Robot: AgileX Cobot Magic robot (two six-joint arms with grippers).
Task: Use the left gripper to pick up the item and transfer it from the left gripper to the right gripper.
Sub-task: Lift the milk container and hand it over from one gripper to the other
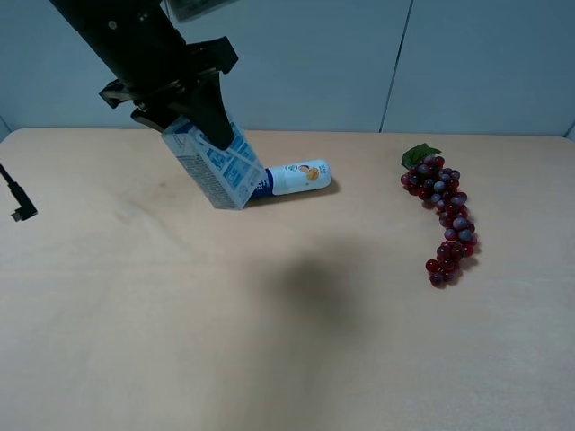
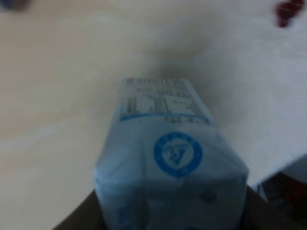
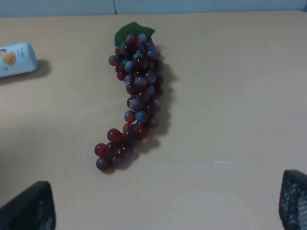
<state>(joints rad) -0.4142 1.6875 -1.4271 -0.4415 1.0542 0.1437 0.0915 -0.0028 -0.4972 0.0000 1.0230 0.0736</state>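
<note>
The item hangs tilted in the upper left of your high view, clamped in the left gripper. You cannot tell whether its lower corner touches the desk. It hides one end of the bottle. The right gripper, cut off at the lower frame corners, is spread wide and holds nothing.

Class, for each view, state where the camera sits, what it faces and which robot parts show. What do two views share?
Exterior high: mounted high, facing down onto the table; left end effector grips the tilted carton.
Left wrist: on the left arm, facing along the carton; finger edges show.
Right wrist: on the right arm, facing down at the grapes; open right end effector shows its tips.
Shared: exterior and right wrist both show grapes, bottle.
</note>
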